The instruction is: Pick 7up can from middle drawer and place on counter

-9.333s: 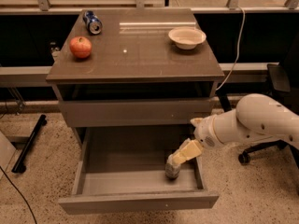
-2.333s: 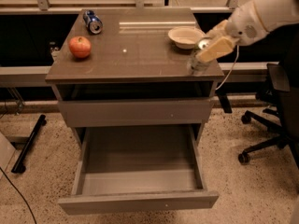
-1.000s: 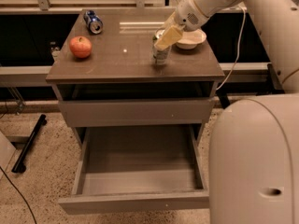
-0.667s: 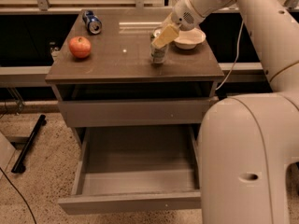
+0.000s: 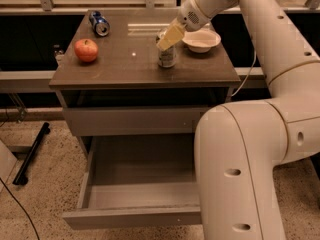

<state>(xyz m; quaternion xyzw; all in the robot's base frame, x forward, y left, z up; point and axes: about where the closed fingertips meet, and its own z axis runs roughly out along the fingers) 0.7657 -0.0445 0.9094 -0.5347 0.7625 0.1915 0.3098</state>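
The 7up can (image 5: 167, 59) stands upright on the counter surface (image 5: 125, 69), right of centre and just beside the white bowl (image 5: 201, 40); its long axis runs straight up; its base looks flat on the surface, so I judge the placing all but done. My gripper (image 5: 169, 36) hangs at the can's top, coming in from the upper right on a slant; the can lies directly below and a little to the left of the jaws, which overlap its rim. Whether the jaws are clamped on the can or already slack I cannot tell; the near jaw hides the contact.

So the coming move turns on one thing: the can is under me and upright, and the bowl sits close on the arm's side; I judge the way out to be up along the can's axis, not sideways, or I tip it or knock the bowl.

The middle drawer (image 5: 135, 199) stands pulled out below with nothing in it; the apple (image 5: 86, 50) and the blue can (image 5: 99, 23) lie well apart at the far left.
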